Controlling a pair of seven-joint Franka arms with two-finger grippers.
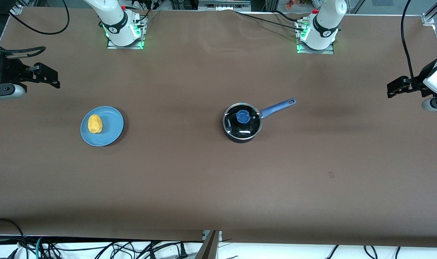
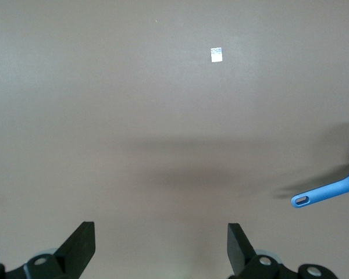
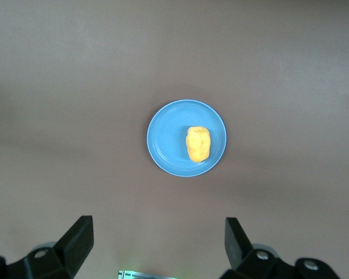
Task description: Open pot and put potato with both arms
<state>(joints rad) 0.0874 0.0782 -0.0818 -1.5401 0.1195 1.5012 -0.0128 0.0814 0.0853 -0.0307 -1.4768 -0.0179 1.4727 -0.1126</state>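
Note:
The black pot (image 1: 242, 124) stands mid-table with its glass lid and blue knob (image 1: 243, 116) on. Its blue handle (image 1: 277, 107) points toward the left arm's end and also shows in the left wrist view (image 2: 326, 193). The yellow potato (image 1: 95, 123) lies on a blue plate (image 1: 110, 126) toward the right arm's end, and the right wrist view shows the potato (image 3: 198, 143) and the plate (image 3: 166, 136) too. My left gripper (image 1: 396, 87) (image 2: 161, 244) is open and empty, high over the table's left-arm end. My right gripper (image 1: 47, 75) (image 3: 157, 244) is open and empty, high over the right-arm end.
The brown table (image 1: 218, 187) is bare apart from a small white tag (image 2: 216, 54) and a faint mark (image 1: 331, 175). The arm bases (image 1: 123, 34) (image 1: 317, 37) stand at the edge farthest from the front camera. Cables hang along the nearest edge.

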